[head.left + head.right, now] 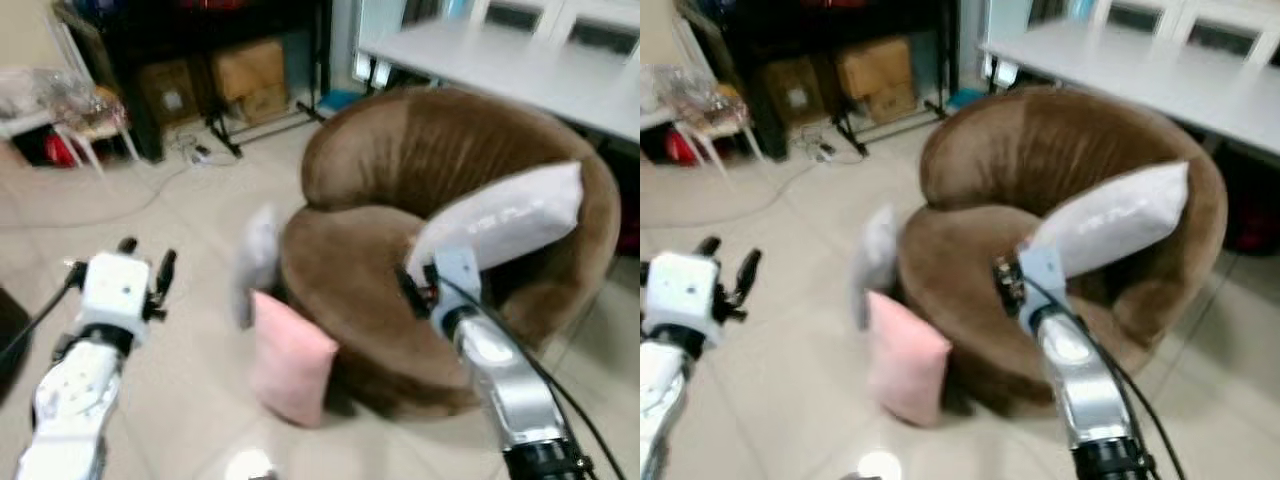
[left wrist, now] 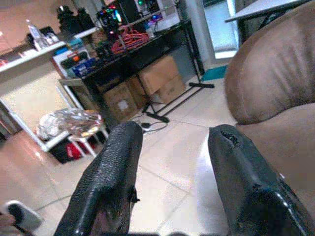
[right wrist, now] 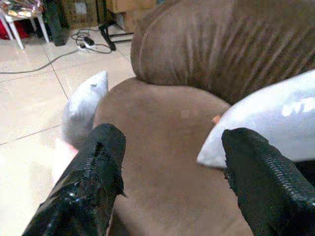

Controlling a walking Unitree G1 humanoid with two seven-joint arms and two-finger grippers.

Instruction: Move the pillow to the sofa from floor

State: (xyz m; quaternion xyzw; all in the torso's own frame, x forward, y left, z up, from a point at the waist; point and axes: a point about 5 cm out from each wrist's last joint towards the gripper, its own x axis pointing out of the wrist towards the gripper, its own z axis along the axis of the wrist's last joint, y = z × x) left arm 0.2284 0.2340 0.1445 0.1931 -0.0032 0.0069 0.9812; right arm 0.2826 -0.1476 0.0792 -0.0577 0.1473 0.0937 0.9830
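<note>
A brown sofa (image 1: 450, 230) holds a grey pillow (image 1: 505, 225) against its armrest. A pink pillow (image 1: 290, 365) leans on its base, on the floor; another grey pillow (image 3: 83, 105), probably upright, stands behind. Right gripper (image 3: 170, 187) over the seat and left gripper (image 2: 172, 182) both show fingers apart.

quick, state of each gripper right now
left gripper: open, holding nothing, raised over the floor beside the brown sofa.
right gripper: open, holding nothing, over the sofa seat next to the grey pillow.
</note>
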